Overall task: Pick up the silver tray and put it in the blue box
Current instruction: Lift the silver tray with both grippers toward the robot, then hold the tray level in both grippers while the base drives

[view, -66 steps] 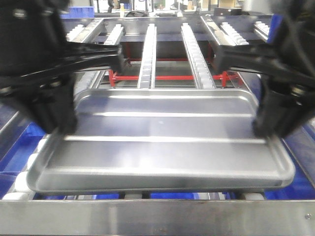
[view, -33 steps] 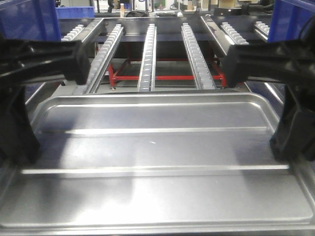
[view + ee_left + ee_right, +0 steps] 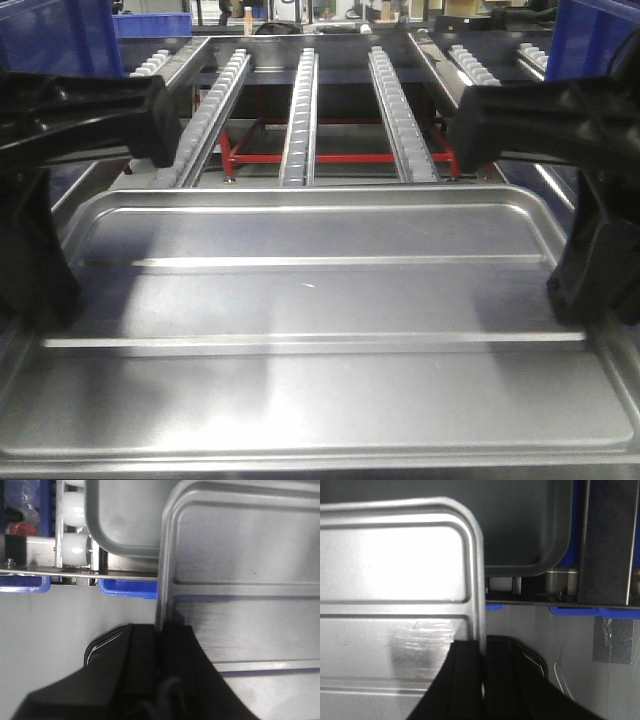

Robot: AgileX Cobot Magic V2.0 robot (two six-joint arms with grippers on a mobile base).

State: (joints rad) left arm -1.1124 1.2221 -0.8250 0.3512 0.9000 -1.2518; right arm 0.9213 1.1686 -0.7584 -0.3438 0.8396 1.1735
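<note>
My left pincer (image 3: 160, 652) is clamped shut on the left-hand rim of the shallow, rectangular silver tray (image 3: 320, 300) of ridged metal. My right pincer (image 3: 482, 667) bites the opposite rim the same way. The silver tray hangs between them, roughly level, close under the front camera and above the steel roller rails (image 3: 300, 110). Beneath it, the wrist views show a larger, plain grey metal tray (image 3: 120, 525) lying by the white rollers (image 3: 72, 505). Bright-blue plastic walls (image 3: 55, 35) stand at both upper corners of the front view, and I cannot tell which of them belongs to the blue box. Each grip takes only a thin lip of smooth metal, so I judge slipping to be the main danger. If my arms travel at unequal pace, the silver tray would twist, pivot in the pincers and drop. Drifting apart could pull a rim free, and pressing inward could bow the sheet. Carried too low, a corner might catch a rail or a crate rim.
</note>
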